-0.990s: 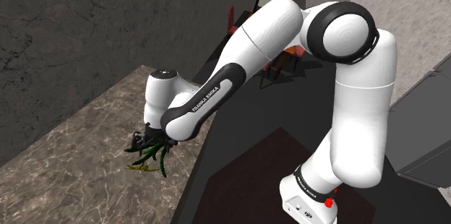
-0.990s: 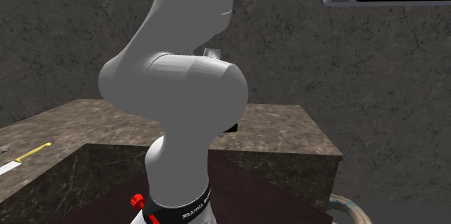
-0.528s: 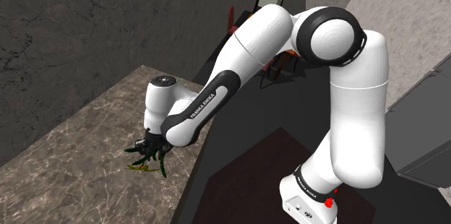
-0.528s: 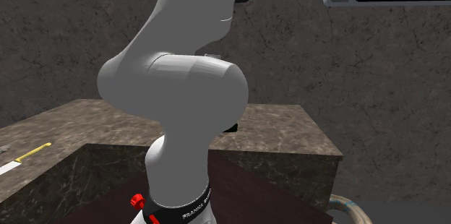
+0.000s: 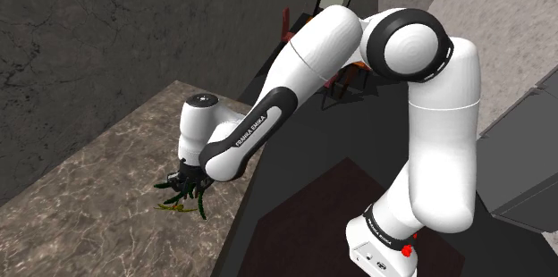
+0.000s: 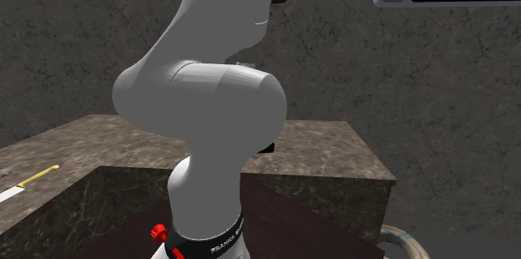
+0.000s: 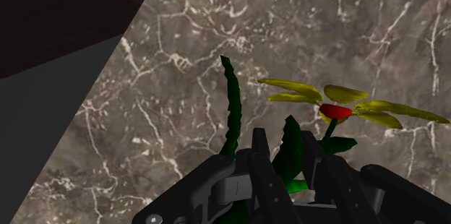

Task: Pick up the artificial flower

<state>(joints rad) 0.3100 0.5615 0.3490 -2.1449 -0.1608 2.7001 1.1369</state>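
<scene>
The artificial flower lies on the brown marbled countertop, close to the edge nearest the stand. It has dark green leaves, yellow petals and a red centre. My gripper points down onto it from above. In the wrist view the gripper is shut on the flower's green leaves and stem, and both black fingers press against the foliage. The yellow bloom sticks out beyond the fingertips and rests over the marble.
The countertop's edge drops to dark floor right beside the flower. A dark stone wall rises behind the counter. In the second exterior view the white arm covers the hand, and a yellow-handled utensil lies on the counter at the far left.
The fingers have closed on the flower's greenery. The arm sank slightly toward the counter early on and has held still since.
</scene>
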